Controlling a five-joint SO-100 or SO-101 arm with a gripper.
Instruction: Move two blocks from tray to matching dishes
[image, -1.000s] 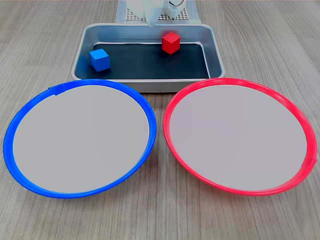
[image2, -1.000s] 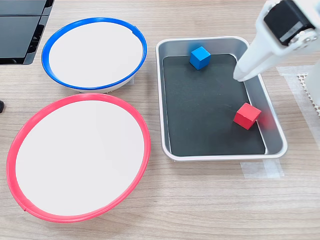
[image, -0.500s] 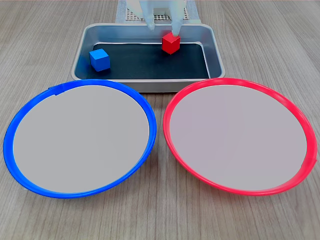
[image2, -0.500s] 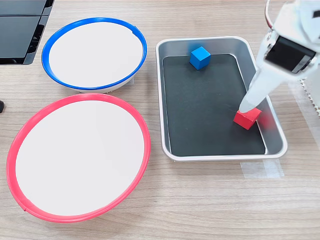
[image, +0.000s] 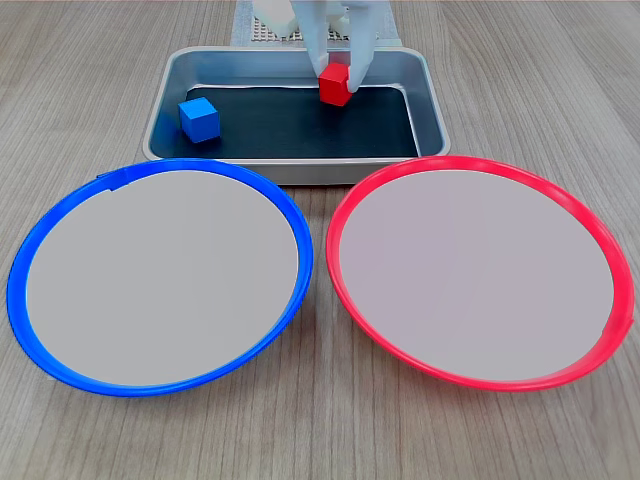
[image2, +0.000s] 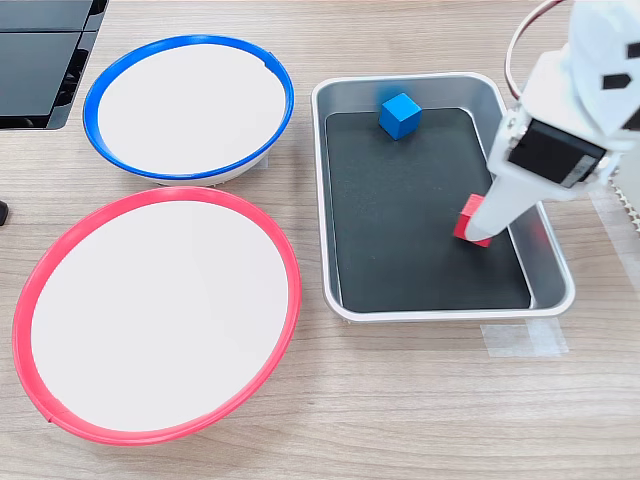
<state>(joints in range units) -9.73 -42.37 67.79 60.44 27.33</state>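
The gripper (image: 338, 72) clamps the red block (image: 334, 85) near the tray (image2: 540, 235) wall. The blue block (image2: 400, 114) sits apart; 2 dishes lie bare.

White plastic arm (image2: 560, 120), black servo block set in, thin red and white cable looping above

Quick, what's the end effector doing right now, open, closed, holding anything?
End effector: closed on the red block, fingers on both sides of it, down inside the tray.
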